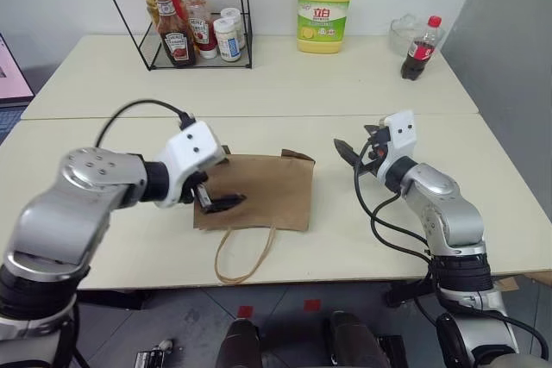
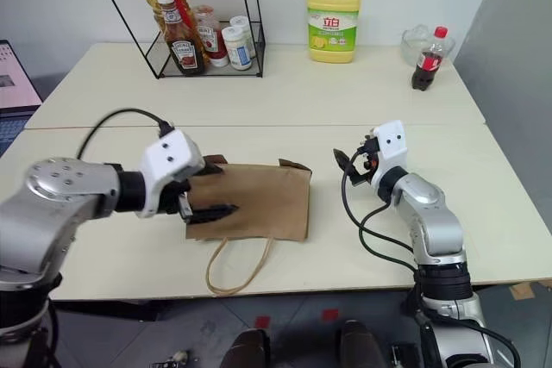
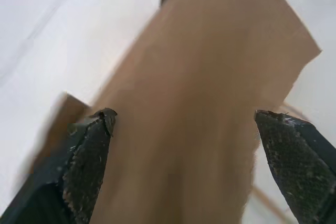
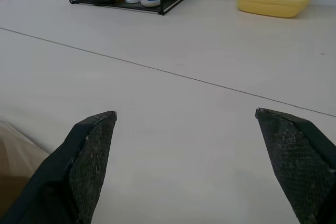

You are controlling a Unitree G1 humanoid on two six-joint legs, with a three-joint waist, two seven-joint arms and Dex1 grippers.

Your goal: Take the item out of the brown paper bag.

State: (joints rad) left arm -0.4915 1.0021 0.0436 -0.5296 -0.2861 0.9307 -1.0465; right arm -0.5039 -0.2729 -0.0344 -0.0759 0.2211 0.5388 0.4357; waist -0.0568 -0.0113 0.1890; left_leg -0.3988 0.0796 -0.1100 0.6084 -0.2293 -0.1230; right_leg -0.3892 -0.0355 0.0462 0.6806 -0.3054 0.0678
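The brown paper bag (image 1: 263, 190) is lying flat near the front edge of the tabletop (image 1: 285, 92), its twisted loop handle (image 1: 244, 258) trailing toward that edge, and the small orange-yellow bottle is showing nowhere outside it. The left gripper (image 1: 216, 199) is hovering with its fingers spread wide over the bag's left end, gripping nothing. The right gripper (image 1: 360, 148) is hanging just beside the bag's right side, apart from it, fingers likewise spread and empty, while a wire rack of condiment bottles (image 1: 194, 32), a yellow detergent jug (image 1: 324, 6) and a cola bottle (image 1: 420, 49) are standing along the tabletop's far edge.
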